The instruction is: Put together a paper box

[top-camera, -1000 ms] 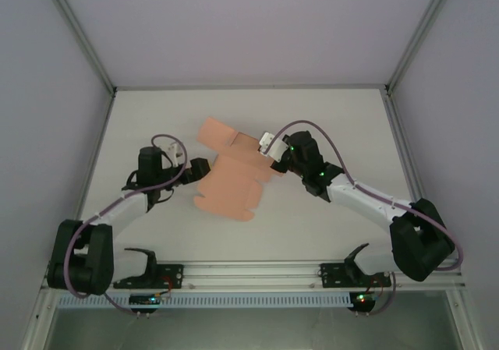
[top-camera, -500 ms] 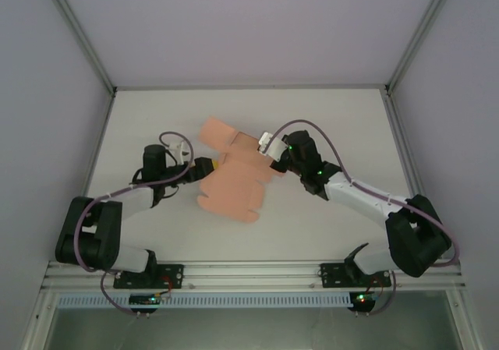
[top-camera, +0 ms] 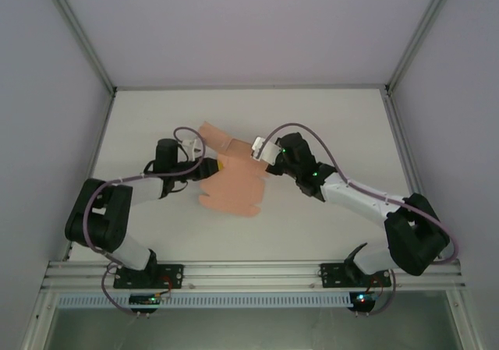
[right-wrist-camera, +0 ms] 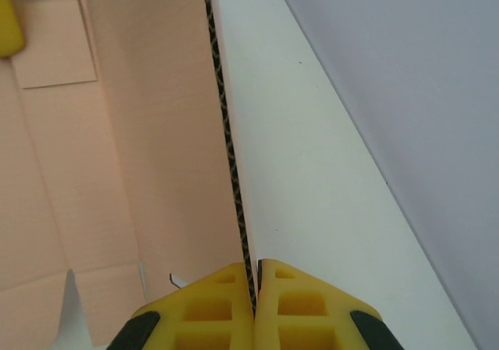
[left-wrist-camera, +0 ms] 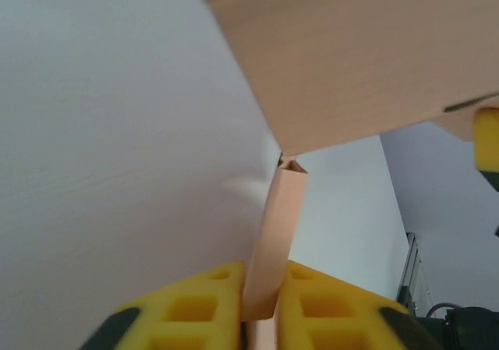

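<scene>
White bench (top-camera: 335, 124): paper box (top-camera: 234, 188) (pink card) mid-surface; left gripper (left-wrist-camera: 261, 307) pinching its flap, right gripper (right-wrist-camera: 255, 299) clamped on card edge.

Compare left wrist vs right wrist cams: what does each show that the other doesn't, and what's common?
Left wrist, not right wrist: the left gripper shut on a narrow folded flap of the paper box, with a panel tilted overhead.
Right wrist, not left wrist: the right gripper pinching the sheet's corrugated edge, plus the open inner face with creases and cut tabs.
Both: pink card clamped between yellow pads, with the white table alongside.
</scene>
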